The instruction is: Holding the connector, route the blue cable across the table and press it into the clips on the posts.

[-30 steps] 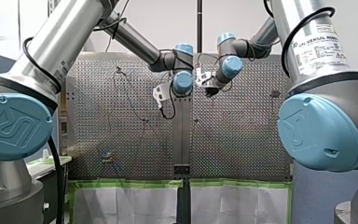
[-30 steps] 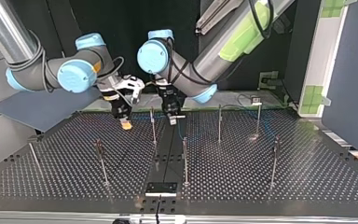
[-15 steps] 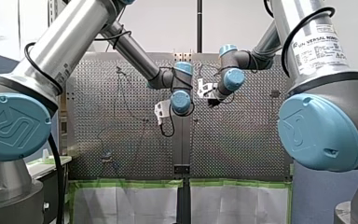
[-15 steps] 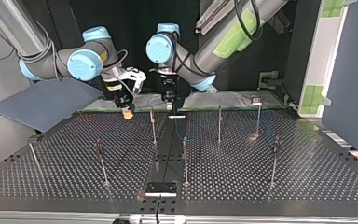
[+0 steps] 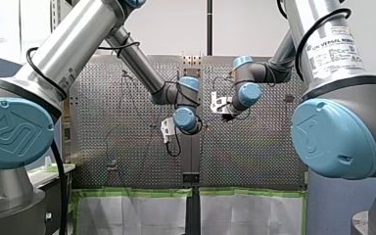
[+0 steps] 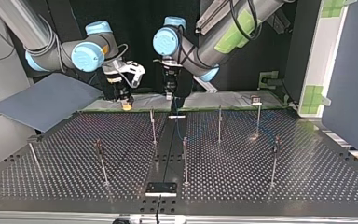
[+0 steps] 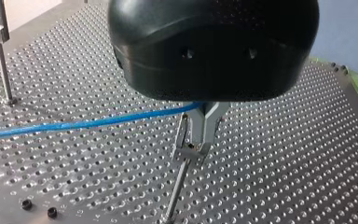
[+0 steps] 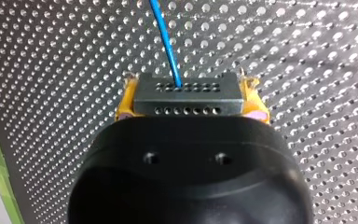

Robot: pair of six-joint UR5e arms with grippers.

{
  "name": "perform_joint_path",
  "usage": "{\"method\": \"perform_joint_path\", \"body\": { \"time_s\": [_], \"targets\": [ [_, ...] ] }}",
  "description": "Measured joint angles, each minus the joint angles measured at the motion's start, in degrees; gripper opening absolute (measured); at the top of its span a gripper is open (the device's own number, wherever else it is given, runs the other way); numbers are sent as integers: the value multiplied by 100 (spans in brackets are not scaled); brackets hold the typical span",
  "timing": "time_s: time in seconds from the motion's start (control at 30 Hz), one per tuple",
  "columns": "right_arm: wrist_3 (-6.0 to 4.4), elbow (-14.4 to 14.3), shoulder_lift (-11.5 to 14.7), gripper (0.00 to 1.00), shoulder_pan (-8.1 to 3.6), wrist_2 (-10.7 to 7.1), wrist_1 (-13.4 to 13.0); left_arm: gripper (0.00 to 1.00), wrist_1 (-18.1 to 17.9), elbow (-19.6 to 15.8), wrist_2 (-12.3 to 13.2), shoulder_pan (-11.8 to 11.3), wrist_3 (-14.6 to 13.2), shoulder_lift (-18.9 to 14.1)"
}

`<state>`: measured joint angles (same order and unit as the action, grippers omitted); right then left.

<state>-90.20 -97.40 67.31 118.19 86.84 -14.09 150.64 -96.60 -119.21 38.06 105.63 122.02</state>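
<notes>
In the right wrist view my right gripper (image 8: 189, 95) is shut on a grey connector (image 8: 189, 99) between yellow pads. The blue cable (image 8: 165, 37) leaves the connector's face and runs ahead over the perforated table. My left gripper (image 7: 201, 140) has its metal fingers shut on the blue cable (image 7: 74, 125), which stretches away to one side. A thin post with a clip (image 7: 185, 153) stands right behind those fingertips. In the top view my right gripper (image 6: 127, 103) is at centre left and my left gripper (image 6: 169, 94) beside it, both near the table's far edge.
Several thin posts stand on the table (image 6: 261, 186) in the top view, such as one (image 6: 153, 123) below the grippers, one (image 6: 219, 122) to their right and one (image 6: 184, 158) nearer the camera. A grey sheet (image 6: 42, 100) lies at the far left.
Both grippers have drawn back toward the top view's far edge and risen, still holding connector and cable. In the front view both wrists have come lower in the picture.
</notes>
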Motion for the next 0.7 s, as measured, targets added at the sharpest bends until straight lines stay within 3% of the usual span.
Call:
{"method": "perform_joint_path", "body": {
  "time_s": [0.23,0.4,0.57,0.7],
  "targets": [
    [36,-16,-56,0,-37,-41,-78,0,-210,69,257,-19,13,210],
    [32,-13,-252,0,-114,-233,-275,0,-375,231,405,-24,49,367],
    [35,-13,-494,0,-192,-465,-492,0,-380,431,388,-61,90,391],
    [23,-13,-596,0,-222,-542,-555,0,-375,500,406,-125,103,393]
  ]
}}
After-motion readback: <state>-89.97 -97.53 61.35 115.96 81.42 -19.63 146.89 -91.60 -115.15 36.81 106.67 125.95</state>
